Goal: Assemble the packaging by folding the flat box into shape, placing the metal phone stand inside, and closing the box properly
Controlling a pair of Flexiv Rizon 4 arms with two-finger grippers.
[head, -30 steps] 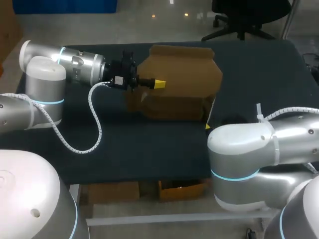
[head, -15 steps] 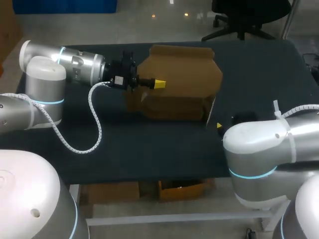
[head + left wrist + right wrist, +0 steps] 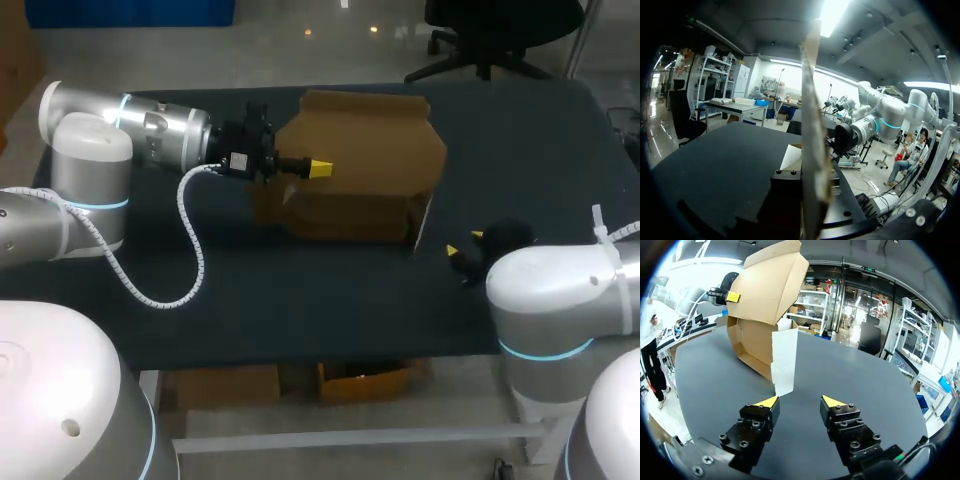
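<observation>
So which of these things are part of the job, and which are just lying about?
Part of the job: cardboard box, its flap gripped by the left pincer; right pincer, open, apart from the box.
Just there: the dark table. The metal phone stand isn't in view.

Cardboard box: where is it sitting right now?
Head view: the cardboard box stands at the far middle of the table, its raised panel pinched by the left gripper; the open right gripper is apart on its right.
</observation>
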